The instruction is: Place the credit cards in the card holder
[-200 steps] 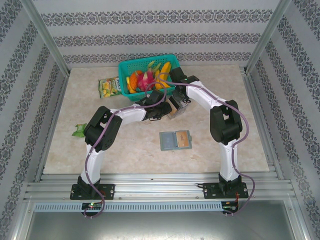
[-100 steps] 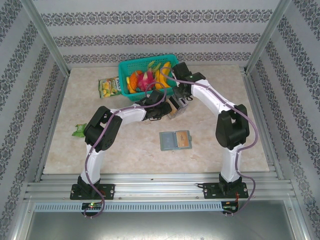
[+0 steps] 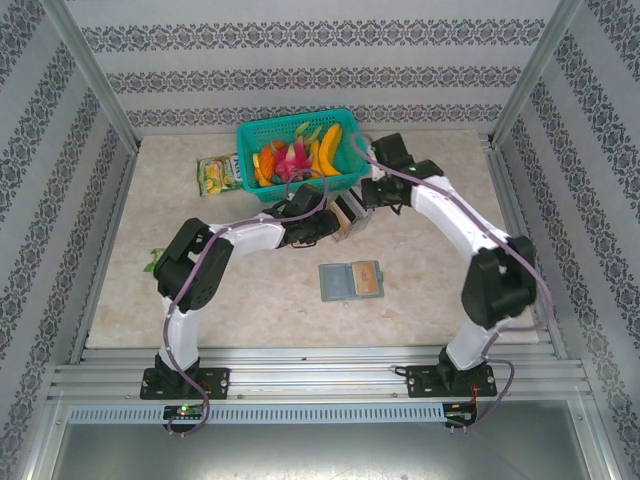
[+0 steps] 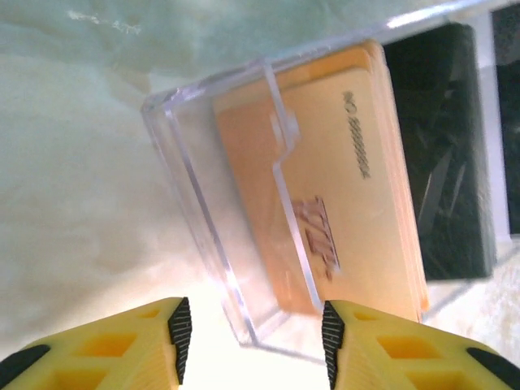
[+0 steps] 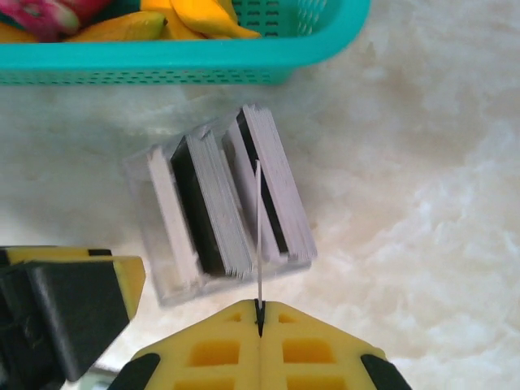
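Cards (image 5: 207, 207) stand packed in clear box (image 5: 166, 280) — right hand (image 5: 260, 313) pinches one card (image 5: 258, 244), left hand (image 4: 254, 340) gapes.

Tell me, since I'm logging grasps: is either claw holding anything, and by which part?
The right claw pinches one thin card by its near edge; the left claw is open, holding nothing.

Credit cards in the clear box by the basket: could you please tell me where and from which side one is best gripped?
Pinch the free edge at the open side of the clear box, squeezing the flat faces, coming along the card's plane. The credit cards stand on edge in packs, walled on other sides. The right gripper is shut on a single card that way.
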### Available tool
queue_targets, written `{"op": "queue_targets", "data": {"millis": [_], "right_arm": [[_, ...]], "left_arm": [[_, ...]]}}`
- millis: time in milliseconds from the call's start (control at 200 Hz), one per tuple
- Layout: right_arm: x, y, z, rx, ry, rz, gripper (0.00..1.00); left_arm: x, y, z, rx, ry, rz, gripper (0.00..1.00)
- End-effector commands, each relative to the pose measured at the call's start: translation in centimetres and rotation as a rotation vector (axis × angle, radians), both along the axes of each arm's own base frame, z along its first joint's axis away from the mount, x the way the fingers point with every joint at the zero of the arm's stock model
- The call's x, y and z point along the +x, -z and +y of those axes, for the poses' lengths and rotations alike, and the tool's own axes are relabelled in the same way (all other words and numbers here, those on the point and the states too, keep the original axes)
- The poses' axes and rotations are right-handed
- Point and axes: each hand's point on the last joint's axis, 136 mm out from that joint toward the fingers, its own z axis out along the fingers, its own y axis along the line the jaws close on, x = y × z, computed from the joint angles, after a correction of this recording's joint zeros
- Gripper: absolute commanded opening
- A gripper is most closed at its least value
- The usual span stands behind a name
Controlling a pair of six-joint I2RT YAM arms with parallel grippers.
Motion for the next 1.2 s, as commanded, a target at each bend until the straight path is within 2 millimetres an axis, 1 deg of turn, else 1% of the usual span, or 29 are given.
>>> {"op": "queue_targets", "data": {"millis": [0,70,150,195,295,315,365,420,475,550,615,670,724,824,929,1124,1194], "right_arm": [[-1.4,-2.8,1.0,0.234,0.034,-0.033,0.0],[-3.0,-2.6,1.3,0.292,0.033,-0.024,0.0],[-4.7,-1.6,1.6,0.363,0.044,0.007,0.0],[-6.0,-0.2,2.0,0.403,0.053,0.052,0.0],[-8.7,3.1,2.8,0.48,0.074,0.137,0.0],[-9.0,3.4,3.1,0.5,0.074,0.139,0.0],[-10.3,5.2,3.3,0.521,0.085,0.173,0.0],[-11.3,6.6,3.5,0.523,0.094,0.199,0.0],[-12.1,7.6,3.6,0.523,0.096,0.212,0.0],[-12.6,8.5,3.6,0.521,0.098,0.211,0.0],[-12.8,9.2,3.5,0.518,0.112,0.219,0.0],[-12.9,9.5,3.8,0.53,0.101,0.23,0.0],[-13.2,10.0,4.0,0.531,0.09,0.241,0.0],[-13.3,10.8,3.4,0.487,0.095,0.235,0.0],[-13.7,11.3,3.6,0.496,0.073,0.245,0.0],[-15.1,12.4,3.0,0.468,0.047,0.252,0.0],[-15.4,12.5,3.4,0.485,0.018,0.255,0.0]], "left_arm": [[-1.0,-3.1,-0.2,-0.001,0.06,-0.073,0.51],[-1.8,-3.9,0.0,-0.013,0.075,-0.089,0.52],[-2.8,-4.4,0.1,-0.048,0.095,-0.099,0.53],[-3.8,-4.2,0.2,-0.059,0.105,-0.081,0.52],[-6.3,-3.3,-0.1,-0.106,0.149,-0.039,0.45],[-6.9,-3.1,-0.2,-0.118,0.156,-0.031,0.43],[-8.1,-2.6,-0.5,-0.149,0.174,-0.01,0.4],[-9.3,-2.1,-1.0,-0.174,0.196,0.017,0.37],[-10.3,-1.7,-1.4,-0.175,0.216,0.034,0.35],[-11.4,-1.1,-1.6,-0.153,0.23,0.047,0.35],[-11.9,-0.6,-1.6,-0.147,0.233,0.06,0.35],[-12.2,-0.1,-1.5,-0.14,0.228,0.074,0.35],[-12.3,0.1,-1.2,-0.13,0.218,0.076,0.35],[-12.6,0.7,-0.7,-0.103,0.205,0.093,0.37],[-13.0,1.0,-0.7,-0.103,0.208,0.102,0.37],[-13.2,1.4,-0.9,-0.1,0.217,0.113,0.36],[-13.3,1.6,-0.8,-0.095,0.218,0.117,0.36]]}}
